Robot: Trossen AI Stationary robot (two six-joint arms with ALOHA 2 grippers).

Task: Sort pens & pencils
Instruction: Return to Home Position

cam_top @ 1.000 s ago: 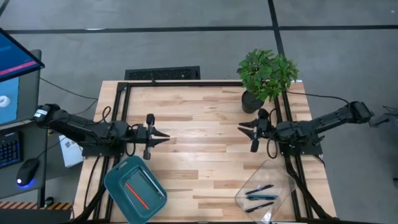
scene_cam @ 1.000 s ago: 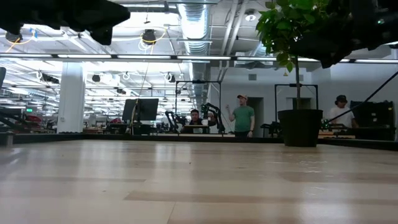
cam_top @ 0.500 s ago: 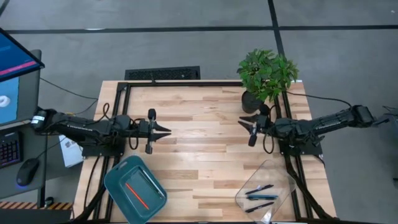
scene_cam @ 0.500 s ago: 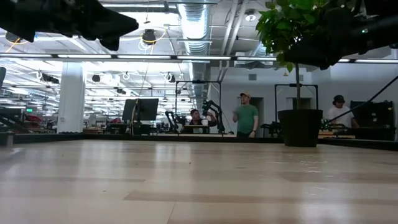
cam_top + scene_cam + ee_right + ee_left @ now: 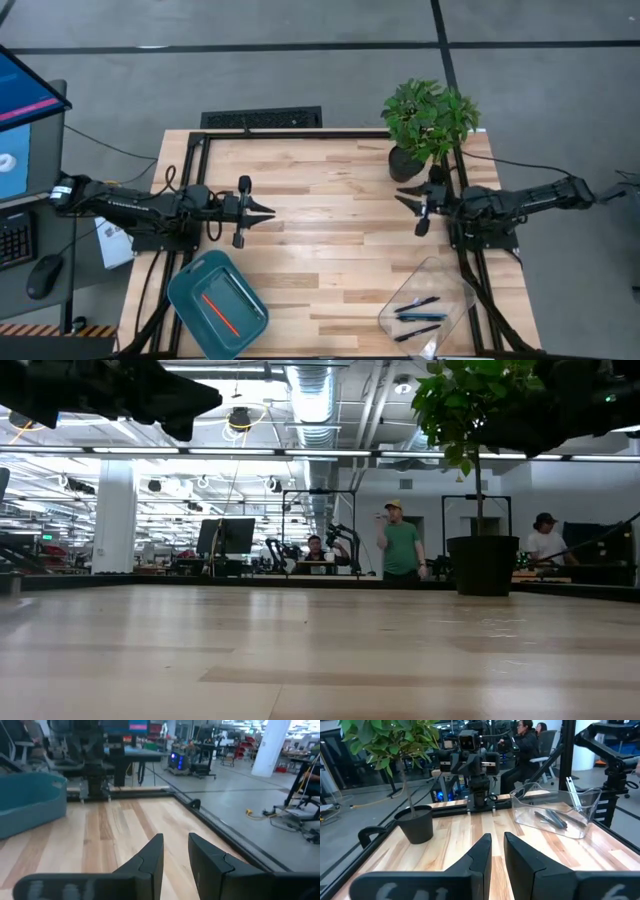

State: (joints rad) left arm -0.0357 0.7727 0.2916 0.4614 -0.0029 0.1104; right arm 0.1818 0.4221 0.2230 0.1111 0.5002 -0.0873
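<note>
An orange-red pencil (image 5: 220, 309) lies in the teal tray (image 5: 190, 285) at the near left. Three dark pens (image 5: 418, 315) lie in the clear container (image 5: 445, 280) at the near right; the left wrist view also shows the pens (image 5: 550, 818). My left gripper (image 5: 268, 212) hovers level over the table's left part, pointing right. Its fingers (image 5: 482, 851) stand a little apart with nothing between them. My right gripper (image 5: 399, 199) hovers level at the right, pointing left. It is open (image 5: 175, 851) and empty.
A potted plant (image 5: 428, 122) stands at the far right corner, just behind my right arm. Black frame rails (image 5: 196, 175) run along the table's sides. Bare wood lies between the two grippers. People stand in the room beyond the table (image 5: 400, 545).
My left gripper has swung a little toward the far edge and now points straight across the table. My right gripper has drawn back toward the table's right edge and gone slightly toward the far edge. Neither finger gap has changed.
</note>
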